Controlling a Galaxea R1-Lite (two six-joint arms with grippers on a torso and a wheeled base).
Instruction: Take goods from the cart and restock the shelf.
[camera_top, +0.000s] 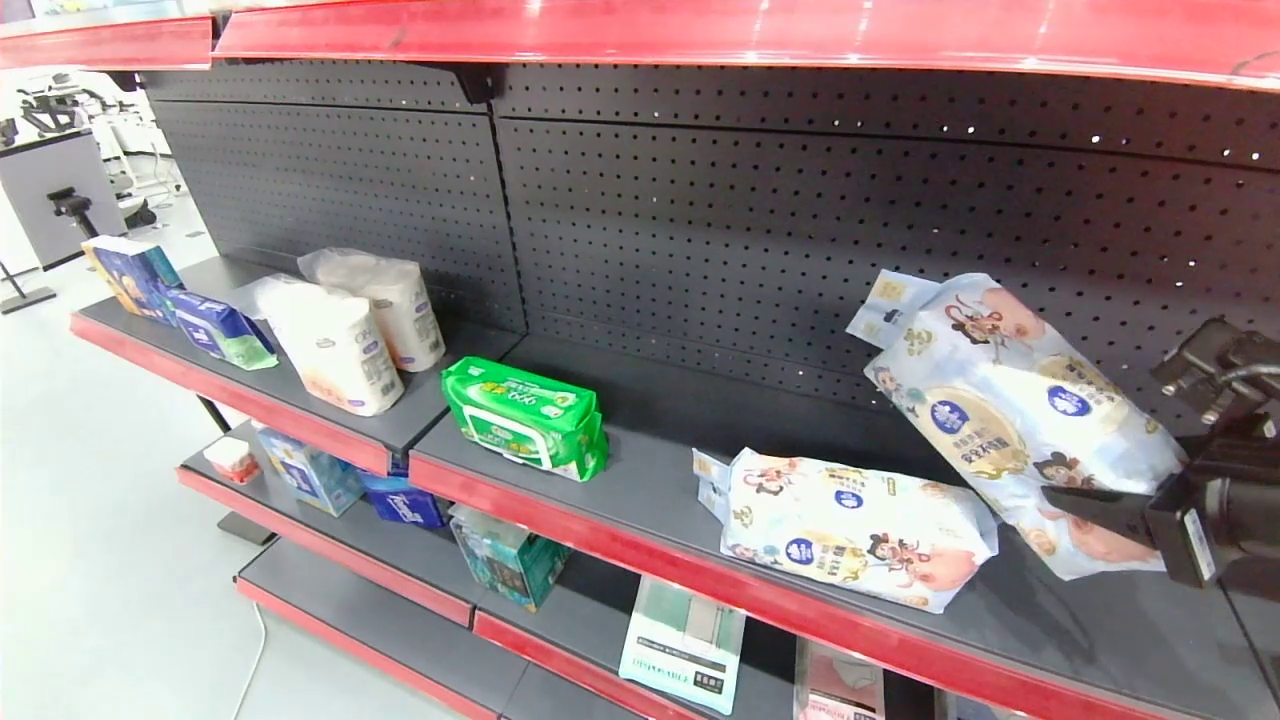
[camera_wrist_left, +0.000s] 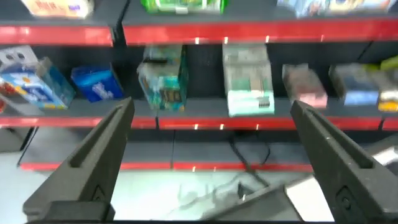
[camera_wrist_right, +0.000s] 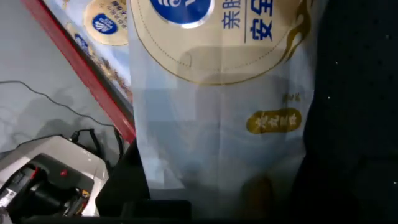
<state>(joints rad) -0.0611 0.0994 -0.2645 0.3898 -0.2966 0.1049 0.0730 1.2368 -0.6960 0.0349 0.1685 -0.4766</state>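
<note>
Shelf (camera_top: 680, 420) holding green wipes (camera_top: 525, 415) at 9 o'clock, flat pack (camera_top: 850, 525) at 5 o'clock, right gripper (camera_top: 1095, 510) at 3 o'clock clamped on tilted pack (camera_top: 1010, 410) toward shelf's back, left gripper (camera_wrist_left: 211, 106) spread wide

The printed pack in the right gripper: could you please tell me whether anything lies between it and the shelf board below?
Nothing visible does. The pack, tilted in the right gripper, leans over a bare stretch of shelf. A matching pack lies flat just to its left, so setting it down further left could hit that.
</note>
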